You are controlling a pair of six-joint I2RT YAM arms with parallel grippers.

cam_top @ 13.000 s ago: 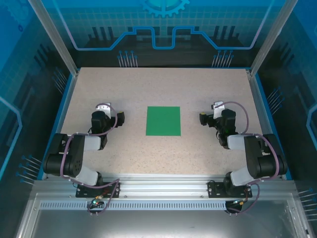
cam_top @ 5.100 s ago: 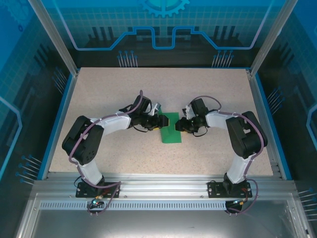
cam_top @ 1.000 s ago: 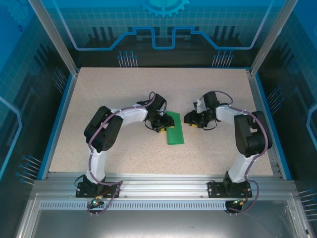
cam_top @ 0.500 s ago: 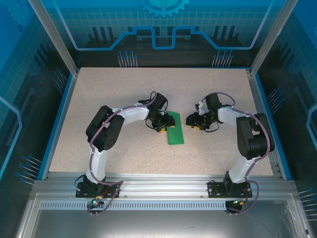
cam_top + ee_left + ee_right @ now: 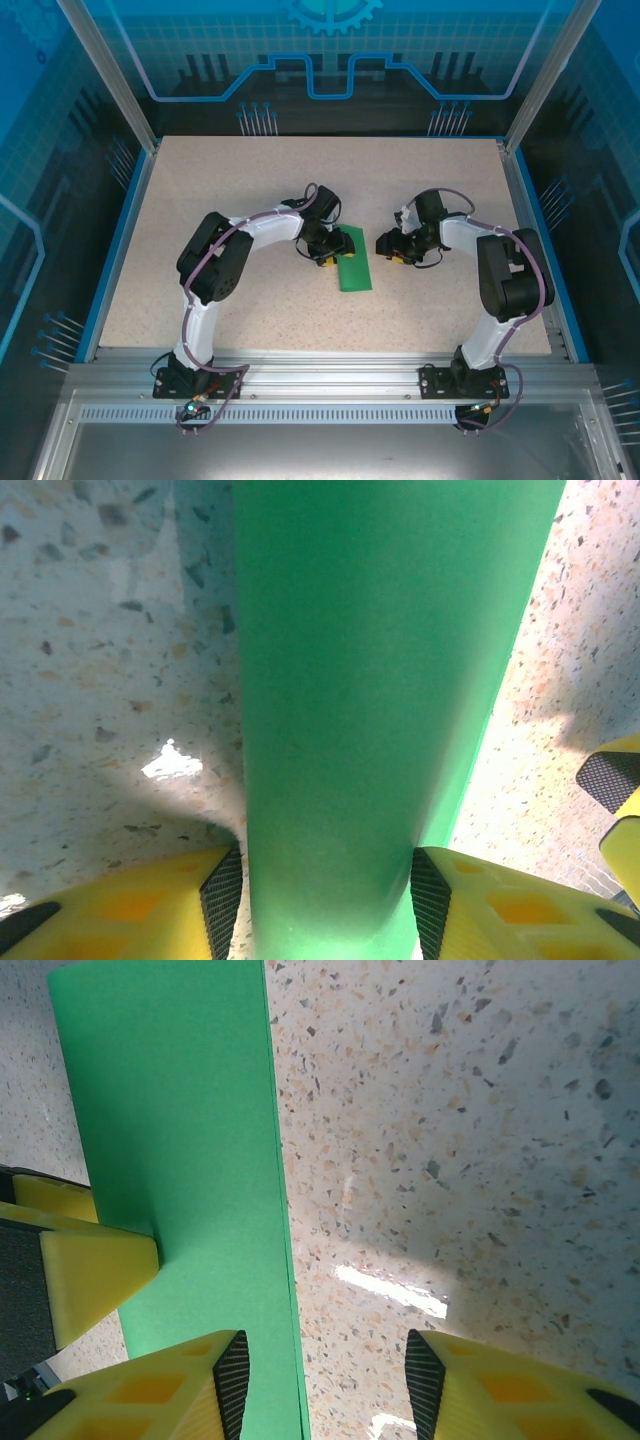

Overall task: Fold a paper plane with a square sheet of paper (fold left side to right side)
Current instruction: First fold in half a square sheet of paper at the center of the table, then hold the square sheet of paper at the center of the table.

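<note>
- The green paper (image 5: pixel 353 266) lies in the middle of the table (image 5: pixel 250 180) as a doubled strip, so I judge the left-to-right fold made.
- My left gripper (image 5: pixel 327 252), at the paper's 10 o'clock, straddles the strip with fingers (image 5: pixel 222 900) half spread. I cannot tell whether they squeeze it or only press the crease.
- My right gripper (image 5: pixel 393 250), at 2 o'clock, hovers with fingers spread, holding nothing.

Folded bright green paper sheet (image 5: pixel 340 710): blurred at close range, cut by top and bottom edges; possibly pinched between left gripper (image 5: pixel 326 905) pads, cannot tell.
</note>
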